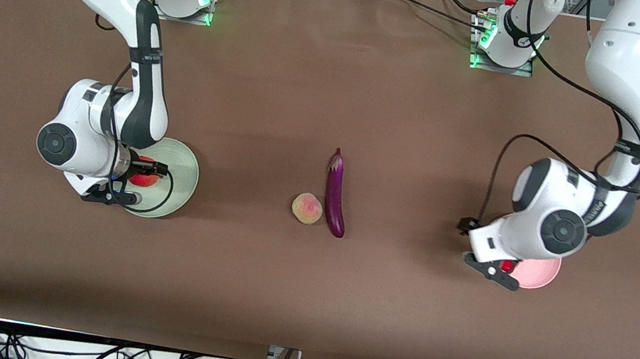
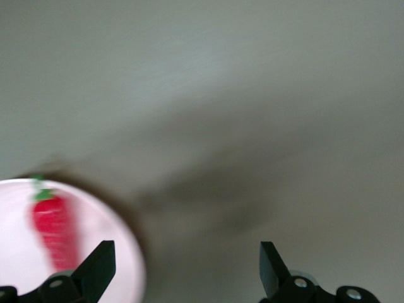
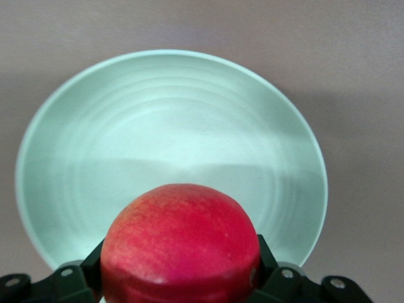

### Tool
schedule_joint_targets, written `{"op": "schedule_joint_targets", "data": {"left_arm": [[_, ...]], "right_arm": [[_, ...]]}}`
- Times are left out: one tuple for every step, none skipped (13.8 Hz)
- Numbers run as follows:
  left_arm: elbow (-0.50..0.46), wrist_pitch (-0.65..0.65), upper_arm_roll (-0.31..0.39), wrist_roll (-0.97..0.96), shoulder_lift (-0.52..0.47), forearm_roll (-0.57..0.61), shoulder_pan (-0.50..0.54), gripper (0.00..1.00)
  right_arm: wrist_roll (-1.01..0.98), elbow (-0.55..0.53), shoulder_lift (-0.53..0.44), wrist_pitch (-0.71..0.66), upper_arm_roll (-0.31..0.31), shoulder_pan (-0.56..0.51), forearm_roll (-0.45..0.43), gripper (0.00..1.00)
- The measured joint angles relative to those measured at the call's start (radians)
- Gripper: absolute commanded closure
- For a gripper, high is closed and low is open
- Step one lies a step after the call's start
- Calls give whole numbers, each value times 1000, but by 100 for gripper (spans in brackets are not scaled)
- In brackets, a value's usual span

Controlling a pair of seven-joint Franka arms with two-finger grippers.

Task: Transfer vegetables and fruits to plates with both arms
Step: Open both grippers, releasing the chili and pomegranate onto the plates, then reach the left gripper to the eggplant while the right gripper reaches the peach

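A brown table (image 1: 304, 301) carries a green plate (image 1: 181, 177) at nine o'clock, a pink plate (image 1: 542, 275) at three o'clock, and a peach (image 1: 307, 209) just left of an eggplant (image 1: 336, 194) at centre.

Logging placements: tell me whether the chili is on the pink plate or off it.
On it. The left wrist view shows the red chili pepper lying on the pink plate, with the left hand open and apart from it.

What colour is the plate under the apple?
Pale green; the plate under the apple shows best in the right wrist view.
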Motion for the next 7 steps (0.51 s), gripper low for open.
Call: {"op": "schedule_joint_targets", "data": {"left_arm": [[0,-6,-51,-83,-10,-1,-2,0],[0,-11,-100,-169,-14,-2,-6,0],[-2,-12,-142,-266,-12,-2,-20,0],[-5,-9,-165,-358,-6,-2,-49,0],[-3,10,-173,-439,6,-3,-94,0],[3,44,-173,-515,22,-3,-147,0],[8,81,-172,-588,43,-3,-199,0]], "right_arm": [[0,3,-3,0,0,2,0,1],[6,12,-11,-4,0,5,2,1],[24,29,-22,-24,0,9,3,1],[55,57,-33,-61,1,13,4,1],[100,93,-43,-110,2,20,7,1],[169,138,-50,-157,4,31,12,1],[257,183,-55,-193,14,43,29,1]]}}
